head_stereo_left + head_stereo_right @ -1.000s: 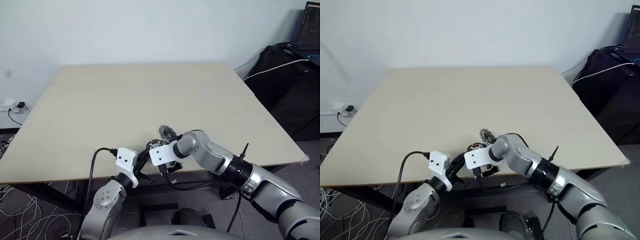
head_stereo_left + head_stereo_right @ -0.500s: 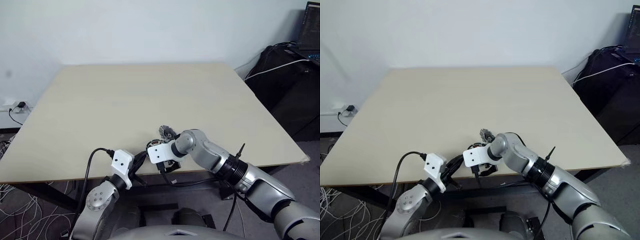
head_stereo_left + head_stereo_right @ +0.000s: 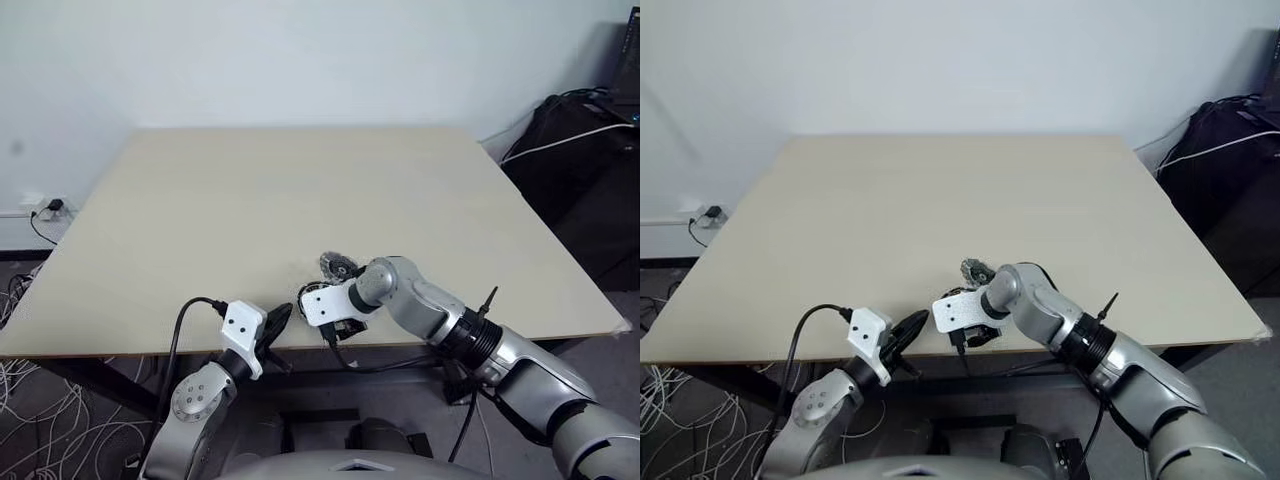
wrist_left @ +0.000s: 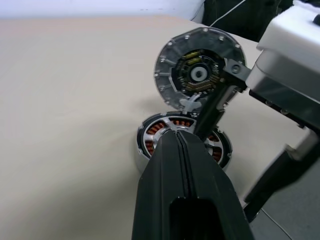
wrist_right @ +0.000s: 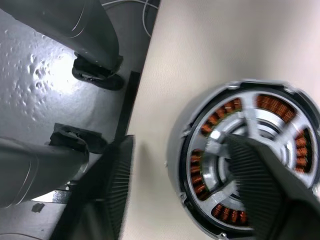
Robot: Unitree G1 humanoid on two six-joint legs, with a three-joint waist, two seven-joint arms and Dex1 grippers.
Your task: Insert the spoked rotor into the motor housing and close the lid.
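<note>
the spoked rotor (image 4: 184, 131) sits inside the motor housing (image 4: 150, 150) on the table (image 3: 250, 200). the left gripper (image 4: 184, 150) is fully closed and empty. the right gripper (image 5: 185, 185) is parted, one finger on the rotor.

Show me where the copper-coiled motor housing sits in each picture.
Eye views: the motor housing is a sliver at the near edge of the table, in front of the upright lid.
Left wrist view: centre, behind the shut left gripper.
Right wrist view: right half, windings showing.
Shared landmark: the lid, in the eye and left wrist views.
</note>
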